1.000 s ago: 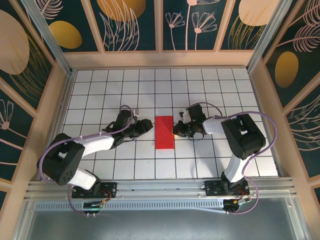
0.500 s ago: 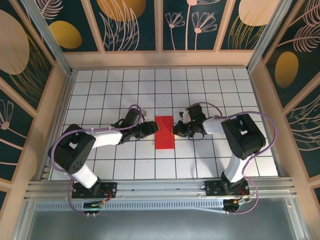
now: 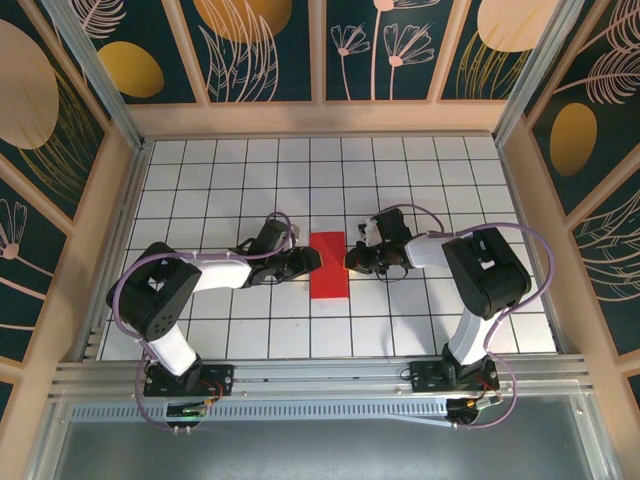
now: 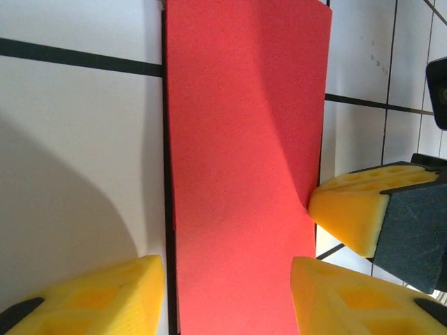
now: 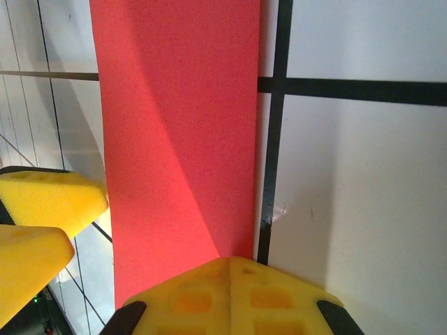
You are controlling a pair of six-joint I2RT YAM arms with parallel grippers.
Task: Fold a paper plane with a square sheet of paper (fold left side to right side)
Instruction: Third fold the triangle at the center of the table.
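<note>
Square sheet of paper point(image 3: 329, 265) lay flat at desk point(image 3: 200, 180) ctr, a narrow red rect. L end effector point(image 3: 308, 262) was spread, fingers flanking it. R end effector point(image 3: 352, 262) was pressed together, tip on its right edge.

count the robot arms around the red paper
2. The left arm reaches toward the left edge of the red paper, and the right arm reaches toward its right edge. None looks hidden.

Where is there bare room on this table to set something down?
Free: the table tiles between the red paper and the back wall, and the near rows between the paper and the front rail. Crowded: the middle, where left gripper and right gripper flank the paper.
</note>
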